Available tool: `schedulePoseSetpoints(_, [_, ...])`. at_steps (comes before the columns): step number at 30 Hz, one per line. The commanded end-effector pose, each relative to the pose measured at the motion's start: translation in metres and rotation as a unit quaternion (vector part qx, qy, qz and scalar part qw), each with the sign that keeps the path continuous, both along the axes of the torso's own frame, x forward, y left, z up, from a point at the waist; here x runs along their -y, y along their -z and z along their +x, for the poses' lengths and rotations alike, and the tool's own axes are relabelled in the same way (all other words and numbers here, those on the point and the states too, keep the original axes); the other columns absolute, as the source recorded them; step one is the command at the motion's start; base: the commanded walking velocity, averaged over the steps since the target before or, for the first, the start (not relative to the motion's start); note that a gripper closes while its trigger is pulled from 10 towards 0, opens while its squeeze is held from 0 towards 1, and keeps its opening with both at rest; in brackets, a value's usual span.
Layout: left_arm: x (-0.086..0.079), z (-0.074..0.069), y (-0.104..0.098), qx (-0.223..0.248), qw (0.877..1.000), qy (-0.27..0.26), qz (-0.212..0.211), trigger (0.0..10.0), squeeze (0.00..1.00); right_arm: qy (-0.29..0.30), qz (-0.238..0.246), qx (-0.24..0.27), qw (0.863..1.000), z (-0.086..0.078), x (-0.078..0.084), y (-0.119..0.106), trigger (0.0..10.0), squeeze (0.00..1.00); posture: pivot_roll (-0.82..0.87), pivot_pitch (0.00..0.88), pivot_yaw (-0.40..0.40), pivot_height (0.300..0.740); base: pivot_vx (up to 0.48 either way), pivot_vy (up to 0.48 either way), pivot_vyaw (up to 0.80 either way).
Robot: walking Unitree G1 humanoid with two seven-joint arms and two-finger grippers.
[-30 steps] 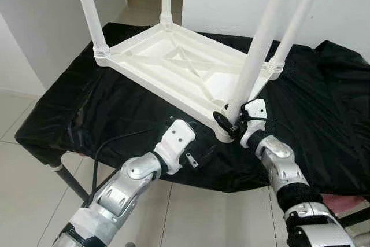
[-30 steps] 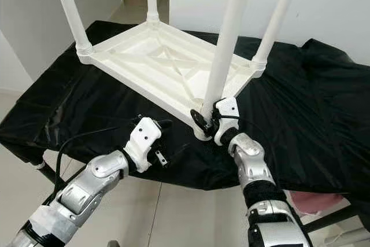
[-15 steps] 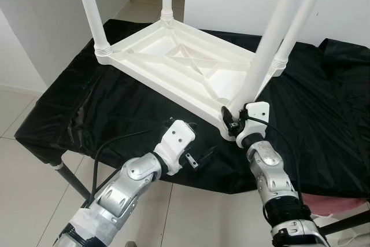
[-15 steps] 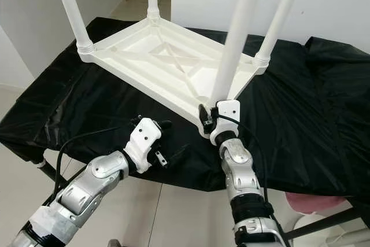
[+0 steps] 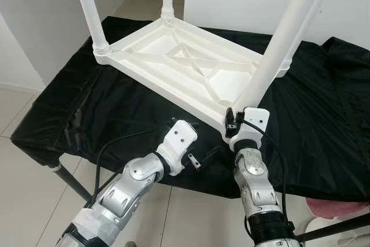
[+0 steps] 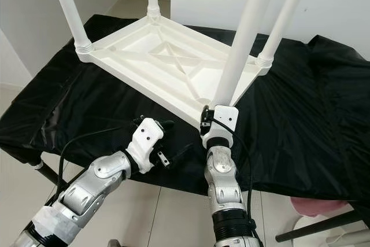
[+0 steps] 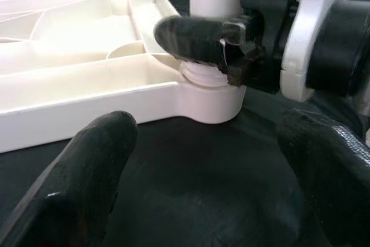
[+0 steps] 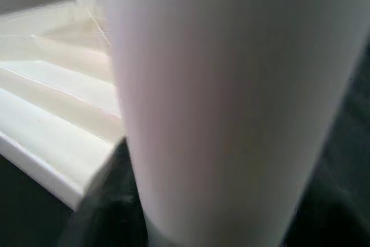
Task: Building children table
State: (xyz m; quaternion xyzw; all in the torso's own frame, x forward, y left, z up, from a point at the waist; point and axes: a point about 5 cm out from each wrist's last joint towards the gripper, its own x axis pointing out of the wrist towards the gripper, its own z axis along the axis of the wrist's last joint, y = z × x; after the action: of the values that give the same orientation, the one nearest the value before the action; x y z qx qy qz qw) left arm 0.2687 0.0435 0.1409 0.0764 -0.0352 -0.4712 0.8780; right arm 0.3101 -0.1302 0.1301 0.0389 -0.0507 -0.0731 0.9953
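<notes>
A white plastic children's table (image 5: pixel 173 67) lies upside down on a black cloth. Three white legs stand screwed into its other corners, such as the left one (image 5: pixel 87 10). At the near corner socket (image 7: pixel 211 93), my right gripper (image 5: pixel 234 121) is shut on the base of the fourth leg (image 5: pixel 277 44), which leans up to the right. In the left wrist view, one right finger (image 7: pixel 196 36) wraps that leg just above its thread. My left gripper (image 5: pixel 199 140) is held open above the cloth a short way left of that corner, with nothing between its fingers (image 7: pixel 92 160).
The black cloth (image 5: pixel 87 102) covers a work table whose front edge runs just under my wrists. A metal table leg (image 5: pixel 69 177) and tiled floor (image 5: pixel 23 183) lie below left. White walls stand behind. A pink thing (image 5: pixel 335 206) sits at the lower right.
My right forearm has swung left, from the right of the near corner to directly below it, with the wrist turned around the leg. The leg now leans farther right. The left arm is still.
</notes>
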Motion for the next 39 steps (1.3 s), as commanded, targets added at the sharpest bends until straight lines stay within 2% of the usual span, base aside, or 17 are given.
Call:
schedulePoseSetpoints(1, [0.003,-0.005,0.001,-0.005,0.998,0.058,0.014,10.0,0.00,0.013,0.008,-0.045,0.999,-0.006,0.005,0.020,10.0,1.00,-0.01,0.093,-0.012,0.740,0.000,0.000,0.00])
schedulePoseSetpoints(5, [0.004,-0.005,0.001,-0.004,0.998,0.057,0.013,10.0,0.00,-0.004,0.008,-0.027,1.000,-0.006,0.005,0.013,10.0,1.00,-0.01,0.094,-0.013,0.740,0.000,0.000,0.00])
schedulePoseSetpoints(9, [0.004,-0.006,0.001,-0.003,0.998,0.058,0.014,10.0,0.00,-0.050,-0.005,-0.005,0.999,-0.002,0.019,0.005,10.0,1.00,-0.01,0.095,-0.015,0.740,0.000,0.000,0.00])
schedulePoseSetpoints(10, [0.003,-0.006,0.001,-0.003,0.998,0.057,0.014,10.0,0.00,-0.067,-0.010,-0.003,0.998,-0.002,0.023,0.005,10.0,0.89,-0.01,0.094,-0.015,0.740,0.000,0.000,0.00])
schedulePoseSetpoints(12, [0.003,-0.006,0.001,-0.003,0.998,0.057,0.014,10.0,0.00,-0.067,-0.010,-0.003,0.998,-0.002,0.023,0.005,10.0,0.89,-0.01,0.094,-0.015,0.740,0.000,0.000,0.00])
schedulePoseSetpoints(13, [0.003,-0.005,0.001,-0.002,0.998,0.056,0.014,10.0,0.00,-0.084,-0.017,-0.003,0.996,-0.001,0.027,0.005,10.0,0.23,-0.01,0.094,-0.017,0.740,0.000,0.000,0.00])
schedulePoseSetpoints(15, [0.003,-0.005,0.001,-0.002,0.998,0.056,0.014,10.0,0.00,-0.084,-0.017,-0.003,0.996,-0.001,0.027,0.005,10.0,0.23,-0.01,0.094,-0.017,0.740,0.000,0.000,0.00])
schedulePoseSetpoints(16, [0.003,-0.005,0.001,-0.002,0.998,0.055,0.014,10.0,0.00,-0.110,-0.031,0.000,0.993,0.001,0.031,0.004,10.0,0.00,-0.01,0.094,-0.016,0.740,0.000,0.000,0.00])
schedulePoseSetpoints(18, [0.002,-0.004,0.001,-0.002,0.998,0.054,0.014,10.0,0.00,-0.166,-0.051,0.005,0.985,0.005,0.039,0.001,10.0,0.00,-0.01,0.091,-0.020,0.740,0.000,0.000,0.00])
schedulePoseSetpoints(21, [0.002,-0.004,0.001,-0.001,0.998,0.053,0.014,10.0,0.00,-0.182,-0.059,0.007,0.981,0.007,0.042,0.000,10.0,0.00,-0.01,0.089,-0.019,0.740,0.000,0.000,0.00])
schedulePoseSetpoints(23, [0.002,-0.003,0.000,0.000,0.999,0.052,0.015,10.0,0.00,-0.217,-0.073,0.010,0.973,0.009,0.045,-0.003,10.0,0.00,0.00,0.084,-0.018,0.740,0.000,0.000,0.00])
schedulePoseSetpoints(24, [0.002,-0.003,0.000,0.000,0.999,0.052,0.015,10.0,0.00,-0.217,-0.073,0.010,0.973,0.009,0.045,-0.003,10.0,0.00,0.00,0.084,-0.018,0.740,0.000,0.000,0.00])
schedulePoseSetpoints(26, [0.001,-0.003,0.000,0.001,0.999,0.052,0.017,10.0,0.00,-0.255,-0.080,0.005,0.964,0.010,0.045,-0.003,10.0,0.00,0.00,0.084,-0.018,0.740,0.000,0.000,0.00])
schedulePoseSetpoints(28, [0.001,-0.003,0.000,0.001,0.999,0.052,0.017,10.0,0.00,-0.255,-0.080,0.005,0.964,0.010,0.045,-0.003,10.0,0.00,0.00,0.084,-0.018,0.740,0.000,0.000,0.00])
schedulePoseSetpoints(32, [0.000,-0.003,0.000,0.001,0.998,0.052,0.019,10.0,0.00,-0.312,-0.089,0.003,0.946,0.011,0.045,-0.003,10.0,0.00,0.00,0.077,-0.008,0.740,0.000,0.000,0.00])
schedulePoseSetpoints(33, [0.000,-0.003,0.000,0.001,0.998,0.052,0.019,10.0,0.00,-0.312,-0.089,0.003,0.946,0.011,0.045,-0.003,10.0,0.00,0.00,0.077,-0.008,0.740,0.000,0.000,0.00])
schedulePoseSetpoints(39, [0.002,-0.003,-0.001,0.003,0.998,0.060,0.020,10.0,0.00,-0.363,-0.112,-0.004,0.925,0.024,0.041,-0.004,10.0,0.00,0.00,0.068,-0.003,0.740,0.000,0.000,0.00])
